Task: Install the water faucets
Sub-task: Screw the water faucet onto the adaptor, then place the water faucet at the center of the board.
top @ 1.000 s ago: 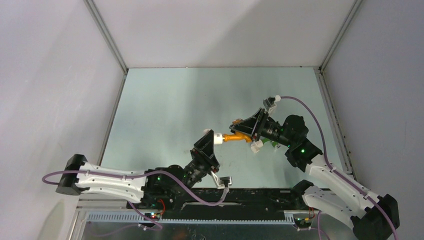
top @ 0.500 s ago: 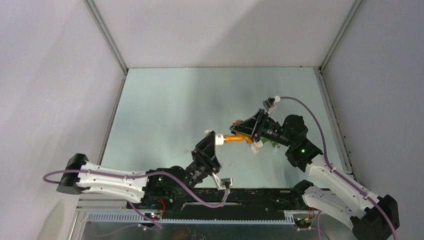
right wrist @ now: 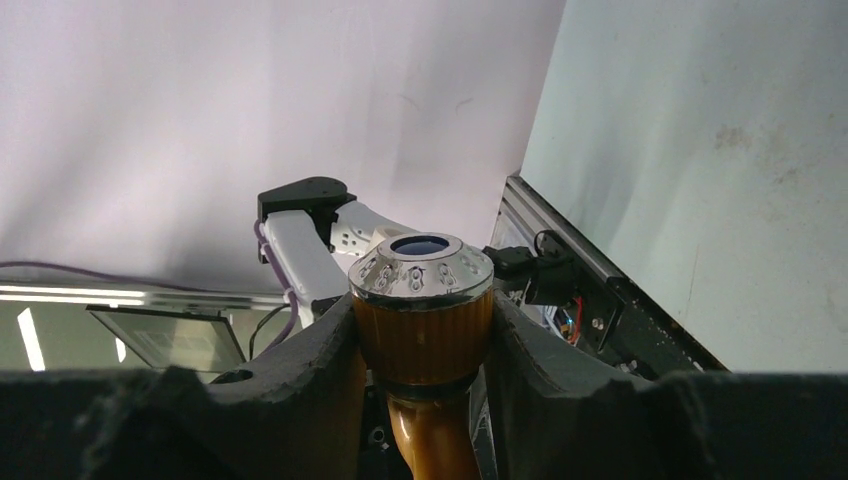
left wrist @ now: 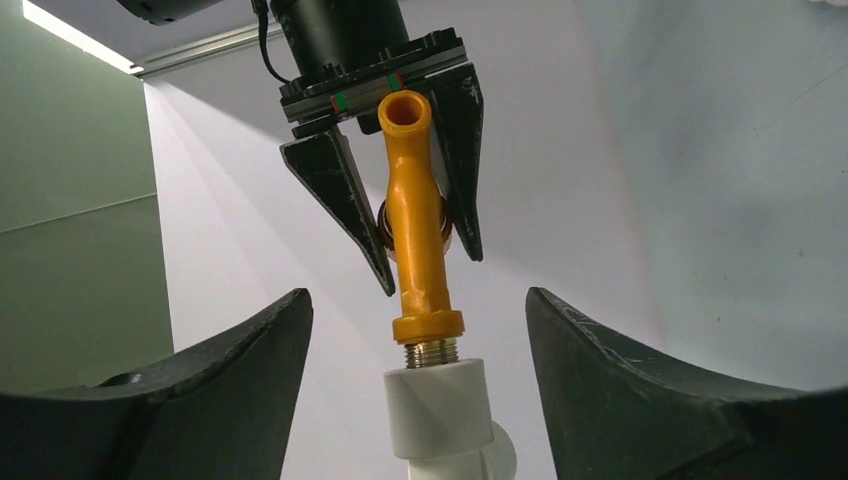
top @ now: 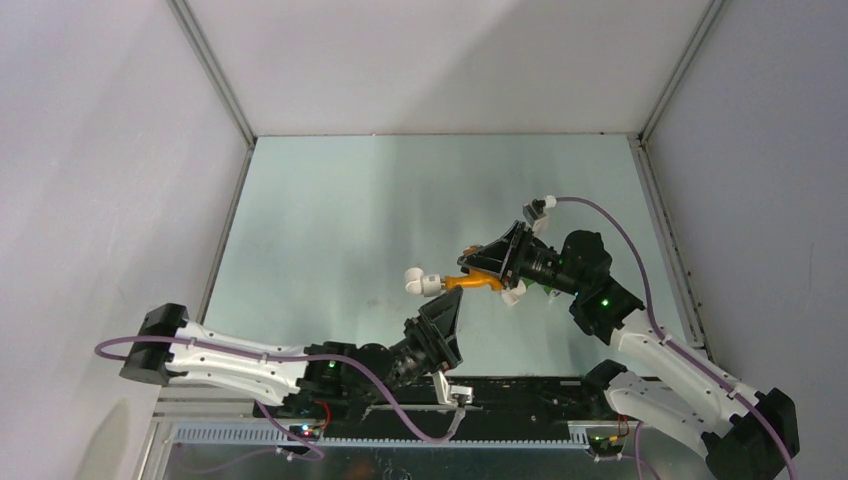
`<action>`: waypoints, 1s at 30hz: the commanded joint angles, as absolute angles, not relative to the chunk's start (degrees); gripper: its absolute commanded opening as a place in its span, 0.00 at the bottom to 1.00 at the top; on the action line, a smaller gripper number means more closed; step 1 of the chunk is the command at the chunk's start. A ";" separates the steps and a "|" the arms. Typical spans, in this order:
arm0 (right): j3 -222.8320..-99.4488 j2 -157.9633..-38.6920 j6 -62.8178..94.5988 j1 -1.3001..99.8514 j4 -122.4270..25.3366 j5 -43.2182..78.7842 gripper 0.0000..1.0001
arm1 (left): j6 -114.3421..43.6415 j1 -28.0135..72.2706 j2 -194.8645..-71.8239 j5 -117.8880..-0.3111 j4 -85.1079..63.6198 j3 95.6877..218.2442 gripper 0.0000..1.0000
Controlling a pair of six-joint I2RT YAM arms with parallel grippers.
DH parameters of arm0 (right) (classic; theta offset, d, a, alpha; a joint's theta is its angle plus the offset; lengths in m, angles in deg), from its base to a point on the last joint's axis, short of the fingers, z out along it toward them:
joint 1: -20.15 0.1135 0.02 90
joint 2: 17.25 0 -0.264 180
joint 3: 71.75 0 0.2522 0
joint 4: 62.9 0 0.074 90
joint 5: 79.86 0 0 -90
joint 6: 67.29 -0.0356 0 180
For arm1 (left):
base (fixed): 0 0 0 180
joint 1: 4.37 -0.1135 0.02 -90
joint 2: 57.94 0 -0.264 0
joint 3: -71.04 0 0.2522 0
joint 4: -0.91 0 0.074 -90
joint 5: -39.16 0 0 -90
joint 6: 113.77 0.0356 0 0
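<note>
The orange faucet (left wrist: 418, 230) is sitting clamped in the right gripper (top: 484, 272), whose two dark fingers (left wrist: 340, 205) are pressing on either side of its ribbed orange knob (right wrist: 420, 335). The knob's shiny metal cap (right wrist: 420, 268) is facing the right wrist camera. From that grip the faucet's body is running out to the left in the top view. Its flared orange collar is ending at a short band of bare metal thread (left wrist: 432, 350), and that thread is entering the mouth of a white elbow fitting (top: 420, 282). The fitting is hanging on the faucet's far-left end with nothing else touching it. The left gripper (top: 442, 312) is hovering near and below that end of the faucet, on the side towards the arm bases. Its jaws are standing wide apart and holding nothing. In the left wrist view its fingertips (left wrist: 210, 390) are flanking the fitting with clear gaps on both sides. Just beside the knob end of the faucet, on the near side, a second white fitting (top: 513, 293) is showing under the right gripper. Further right of the faucet, a sliver of the green faucet (top: 551, 290) is peeking out from behind the right wrist, too hidden to tell how it is lying. The pale green table (top: 330, 210) is spreading out beneath the faucet.
</note>
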State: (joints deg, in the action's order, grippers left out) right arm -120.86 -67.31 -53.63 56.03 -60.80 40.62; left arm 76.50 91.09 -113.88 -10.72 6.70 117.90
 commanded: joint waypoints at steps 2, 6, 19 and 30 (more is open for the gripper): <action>-121.28 -65.60 -52.44 55.69 -61.10 39.57 0.00 | 74.44 91.17 -112.36 -11.98 9.35 118.37 0.97; -121.26 -65.35 -51.13 55.10 -59.62 38.75 0.00 | 72.63 91.17 -112.20 -12.65 9.00 118.62 1.00; -121.28 -70.06 -43.54 51.13 -57.38 37.46 0.00 | 53.89 91.42 -106.50 -19.89 -3.53 120.01 0.98; -121.28 -81.60 -32.67 51.12 -57.92 35.90 0.00 | 34.55 90.07 -101.70 -24.13 -4.87 123.38 0.98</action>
State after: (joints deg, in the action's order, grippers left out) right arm -120.86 -78.54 -37.50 50.69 -53.92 36.40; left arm 44.19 91.07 -103.21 -22.30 -6.87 120.22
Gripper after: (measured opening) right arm 0.440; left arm 0.985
